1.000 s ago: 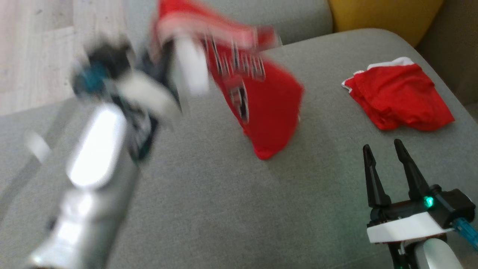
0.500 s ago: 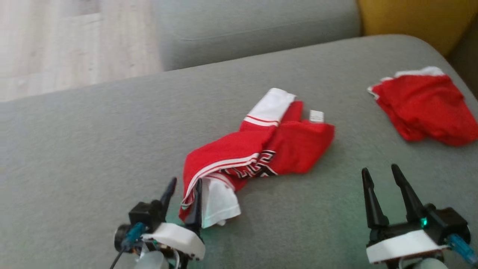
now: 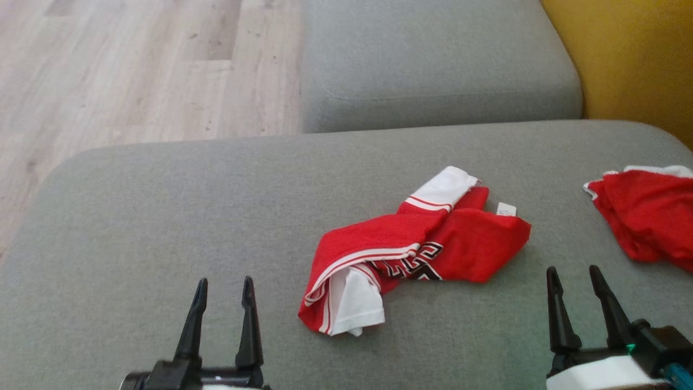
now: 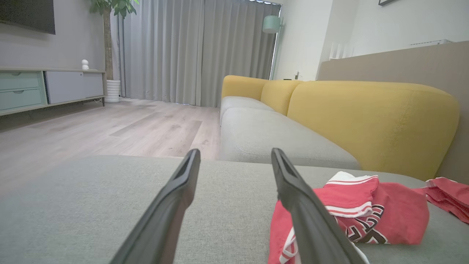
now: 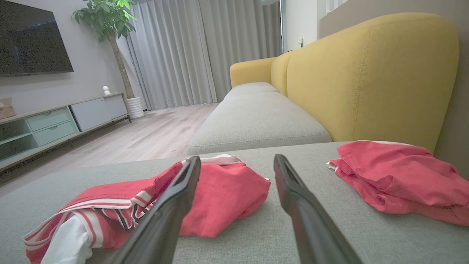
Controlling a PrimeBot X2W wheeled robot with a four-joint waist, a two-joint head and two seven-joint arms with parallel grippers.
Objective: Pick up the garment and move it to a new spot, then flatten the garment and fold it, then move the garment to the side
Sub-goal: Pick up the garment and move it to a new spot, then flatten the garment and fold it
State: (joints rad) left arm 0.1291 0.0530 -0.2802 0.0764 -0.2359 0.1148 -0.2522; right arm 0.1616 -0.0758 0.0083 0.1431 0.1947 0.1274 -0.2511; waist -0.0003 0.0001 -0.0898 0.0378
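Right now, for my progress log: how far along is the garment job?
Done, it seems: the move to a new spot, since the garment lies loose on the grey cushion. In hand: nothing; the left gripper and right gripper are open, apart from it. Left: it is crumpled, so flattening, folding and moving it aside.

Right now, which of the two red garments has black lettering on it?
The middle garment, which also has white stripes and a white panel. The far-right garment is plain red with a thin white edge.

Two red garments [image 3: 471, 244] [image 3: 644, 216], two grey seat cushions [image 3: 162, 216] [image 3: 433, 65] and four dark fingers [image 3: 250, 325]
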